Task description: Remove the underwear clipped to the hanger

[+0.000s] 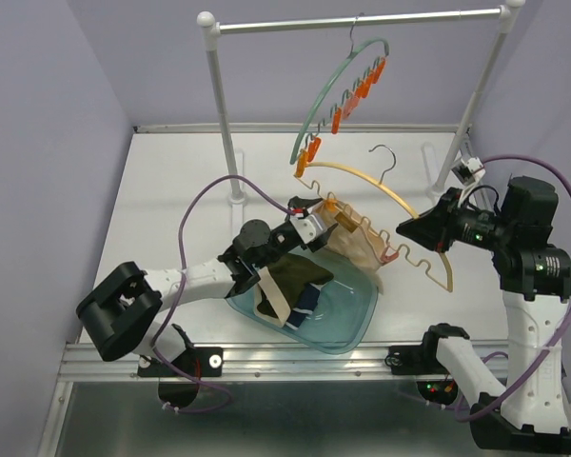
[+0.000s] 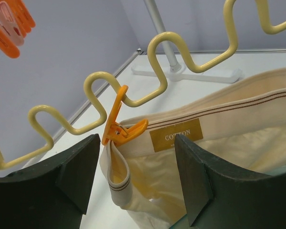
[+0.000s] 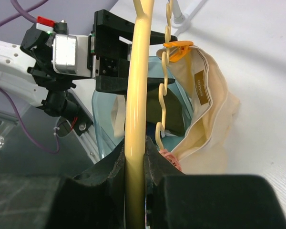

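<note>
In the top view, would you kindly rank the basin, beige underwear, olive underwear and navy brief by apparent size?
basin
beige underwear
olive underwear
navy brief
Beige and olive look close, both partly hidden.

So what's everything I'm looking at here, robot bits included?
rail: one, silver bar on white posts, at the back
green hanger: one, green, hooked on the rail
clips: several, orange, along the green hanger
yellow hanger: one, pale yellow, held above the table
beige underwear: one, pale beige, clipped to the yellow hanger
orange clip: one, orange, pinching the beige underwear's waistband
tub: one, clear bluish, near edge of table
olive underwear: one, dark olive, in the tub
navy underwear: one, navy, in the tub
left gripper: one, black, open, facing the orange clip
right gripper: one, black, shut on the yellow hanger
</note>
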You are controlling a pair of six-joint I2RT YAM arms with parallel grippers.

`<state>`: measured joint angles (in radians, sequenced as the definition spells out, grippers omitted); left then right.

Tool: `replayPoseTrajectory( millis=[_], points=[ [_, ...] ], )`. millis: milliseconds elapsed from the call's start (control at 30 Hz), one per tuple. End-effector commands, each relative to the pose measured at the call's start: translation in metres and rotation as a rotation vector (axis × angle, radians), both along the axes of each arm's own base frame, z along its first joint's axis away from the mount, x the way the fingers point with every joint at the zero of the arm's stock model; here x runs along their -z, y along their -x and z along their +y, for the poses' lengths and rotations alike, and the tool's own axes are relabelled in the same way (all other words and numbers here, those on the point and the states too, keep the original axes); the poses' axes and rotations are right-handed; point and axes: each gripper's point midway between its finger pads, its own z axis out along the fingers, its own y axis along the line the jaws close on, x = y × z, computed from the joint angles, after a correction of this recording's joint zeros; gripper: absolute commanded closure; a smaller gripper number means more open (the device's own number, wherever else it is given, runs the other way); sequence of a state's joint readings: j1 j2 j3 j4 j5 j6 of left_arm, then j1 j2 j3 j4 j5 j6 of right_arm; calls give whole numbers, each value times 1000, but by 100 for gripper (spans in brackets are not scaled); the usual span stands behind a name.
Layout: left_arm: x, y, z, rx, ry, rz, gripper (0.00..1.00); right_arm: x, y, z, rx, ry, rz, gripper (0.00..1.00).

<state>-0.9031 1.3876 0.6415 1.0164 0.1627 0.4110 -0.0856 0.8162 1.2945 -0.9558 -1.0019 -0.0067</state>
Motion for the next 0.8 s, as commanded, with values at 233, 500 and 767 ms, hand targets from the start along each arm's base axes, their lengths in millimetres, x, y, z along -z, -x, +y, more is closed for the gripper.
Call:
replayPoseTrajectory(
  millis=[233, 500, 767],
  points=[
    [-34, -21, 4, -113, 97, -90, 23, -17, 7, 11, -90, -75, -45, 99],
    [-60, -19, 29, -192, 256, -122, 22, -15, 6, 12, -89, -91, -19, 100],
    [-57, 11, 16, -12, 261, -131, 28, -15, 6, 14, -105, -112, 0, 99]
  ],
)
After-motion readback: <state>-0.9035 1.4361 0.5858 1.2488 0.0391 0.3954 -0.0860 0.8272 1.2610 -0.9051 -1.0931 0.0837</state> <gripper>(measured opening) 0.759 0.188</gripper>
